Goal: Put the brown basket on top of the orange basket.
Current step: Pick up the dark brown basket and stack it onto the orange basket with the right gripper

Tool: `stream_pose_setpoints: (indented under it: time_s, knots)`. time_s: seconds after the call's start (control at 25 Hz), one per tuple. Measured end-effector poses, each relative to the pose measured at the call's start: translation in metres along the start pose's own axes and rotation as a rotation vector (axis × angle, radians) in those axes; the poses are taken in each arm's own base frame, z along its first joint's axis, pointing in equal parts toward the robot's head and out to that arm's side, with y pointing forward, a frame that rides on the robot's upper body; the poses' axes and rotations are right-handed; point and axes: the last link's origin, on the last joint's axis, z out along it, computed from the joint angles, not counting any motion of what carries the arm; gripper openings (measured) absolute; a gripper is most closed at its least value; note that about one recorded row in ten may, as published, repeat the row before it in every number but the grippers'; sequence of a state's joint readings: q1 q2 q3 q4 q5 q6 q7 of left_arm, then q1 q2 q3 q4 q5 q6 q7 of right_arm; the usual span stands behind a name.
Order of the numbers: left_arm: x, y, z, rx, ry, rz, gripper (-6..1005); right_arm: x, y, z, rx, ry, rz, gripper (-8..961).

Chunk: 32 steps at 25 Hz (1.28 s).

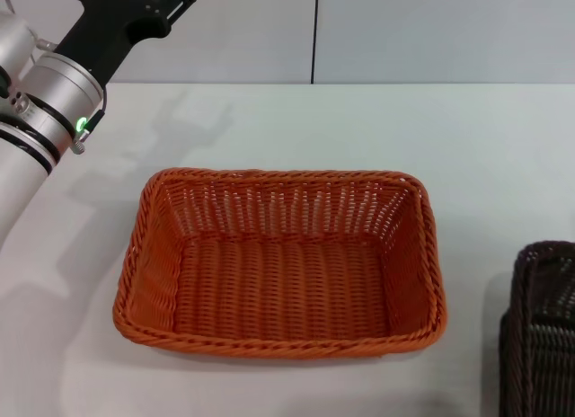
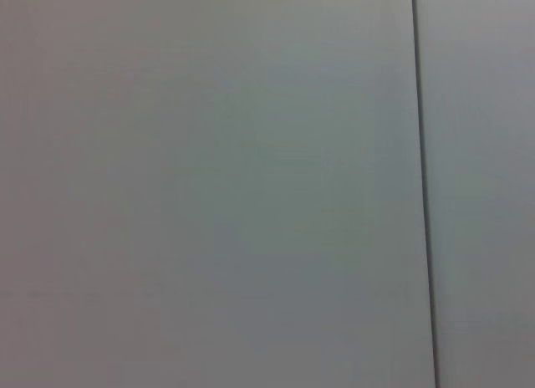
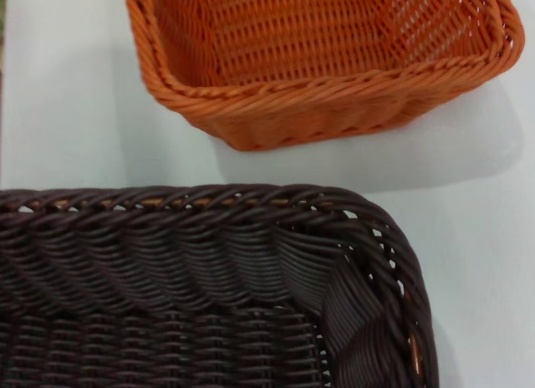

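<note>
The orange basket [image 1: 154, 255] stands empty in the middle of the white table. The brown basket [image 1: 539, 336] sits on the table at the right, cut off by the edge of the head view. In the right wrist view the brown basket's braided rim [image 3: 209, 200] fills the near part, with the orange basket [image 3: 318, 112] a short gap beyond it. My right arm's camera looks down over the brown basket; its gripper does not show. My left gripper [image 1: 148, 8] is raised at the far left, away from both baskets.
A white table [image 1: 359, 129] carries both baskets, with a pale wall [image 1: 404, 31] behind it. The left wrist view shows only that wall and a dark vertical seam [image 2: 425, 196].
</note>
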<state>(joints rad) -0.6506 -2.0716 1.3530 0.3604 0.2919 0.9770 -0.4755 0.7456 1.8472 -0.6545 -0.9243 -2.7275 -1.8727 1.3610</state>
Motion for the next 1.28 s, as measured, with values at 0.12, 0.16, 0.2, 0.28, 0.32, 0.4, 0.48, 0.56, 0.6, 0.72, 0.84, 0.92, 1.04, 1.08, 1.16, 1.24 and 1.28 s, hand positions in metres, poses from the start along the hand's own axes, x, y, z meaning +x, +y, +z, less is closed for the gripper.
stream_pose_setpoints:
  time_s: [0.12,0.16,0.2,0.28,0.32,0.4,0.48,0.56,0.6,0.72,0.84,0.92,1.04,1.08,1.16,1.24,1.28]
  knots:
    - [0.0,-0.001,0.0,0.006,0.0,0.002,836,0.008,0.003,-0.003,0.002,-0.016,0.031,198]
    - [0.0,-0.002,0.0,0.01,0.0,0.006,836,0.011,0.004,-0.004,0.007,-0.023,0.044,197]
    - [0.0,-0.003,0.0,0.012,0.001,0.009,835,0.016,0.007,-0.005,0.009,-0.034,0.065,196]
    - [0.0,-0.002,0.001,0.013,0.001,0.013,835,0.019,0.008,-0.005,0.01,-0.042,0.076,193]
    - [0.0,-0.002,0.001,0.013,0.001,0.013,834,0.021,0.01,-0.007,0.013,-0.052,0.086,192]
    - [0.0,-0.002,0.001,0.013,0.0,0.012,834,0.025,0.015,-0.013,0.009,-0.102,0.105,188]
    - [0.0,-0.002,0.001,0.012,0.0,0.012,833,0.025,0.017,-0.016,0.0,-0.123,0.106,185]
    - [0.0,-0.002,0.001,0.013,0.0,0.012,832,0.026,0.024,-0.023,-0.019,-0.173,0.102,181]
    - [-0.001,-0.002,0.0,0.014,-0.004,0.012,832,0.027,0.029,-0.03,-0.029,-0.216,0.096,182]
    - [-0.003,-0.003,-0.001,0.018,-0.009,0.015,831,0.029,0.035,-0.038,-0.027,-0.259,0.093,181]
    - [-0.004,-0.005,-0.003,0.025,-0.011,0.016,830,0.03,0.043,-0.048,-0.022,-0.342,0.079,180]
    - [-0.004,-0.005,-0.004,0.027,-0.011,0.016,829,0.029,0.047,-0.051,-0.021,-0.387,0.067,179]
    - [-0.005,-0.006,-0.006,0.03,-0.013,0.015,828,0.028,0.052,-0.054,-0.017,-0.446,0.046,177]
    - [-0.005,-0.007,-0.006,0.031,-0.015,0.015,828,0.028,0.053,-0.054,-0.015,-0.46,0.042,177]
    - [-0.007,-0.007,-0.007,0.033,-0.02,0.015,827,0.027,0.055,-0.053,-0.015,-0.491,0.032,177]
    - [-0.007,-0.008,-0.008,0.034,-0.021,0.014,826,0.026,0.057,-0.052,-0.015,-0.516,0.023,177]
    - [-0.007,-0.008,-0.008,0.035,-0.022,0.014,826,0.025,0.058,-0.052,-0.016,-0.529,0.017,177]
